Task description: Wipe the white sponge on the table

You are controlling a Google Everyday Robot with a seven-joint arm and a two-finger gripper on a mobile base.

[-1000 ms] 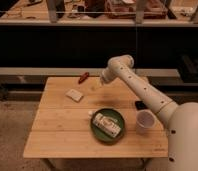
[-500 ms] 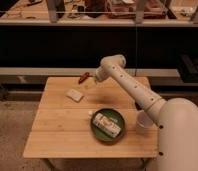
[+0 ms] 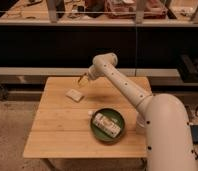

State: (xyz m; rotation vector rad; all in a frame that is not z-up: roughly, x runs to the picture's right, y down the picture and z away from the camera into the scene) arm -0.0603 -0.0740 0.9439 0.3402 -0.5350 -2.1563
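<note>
While tool [image 3: 82,80] hovers nearby, sponge's [image 3: 74,94] flat.

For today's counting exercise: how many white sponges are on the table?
1: the white sponge lies on the table's far left, near the gripper; the arm could hide others.

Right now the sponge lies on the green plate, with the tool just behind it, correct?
No: the camera view shows the sponge on the table, apart from the plate. The tool is indeed just behind it.
</note>
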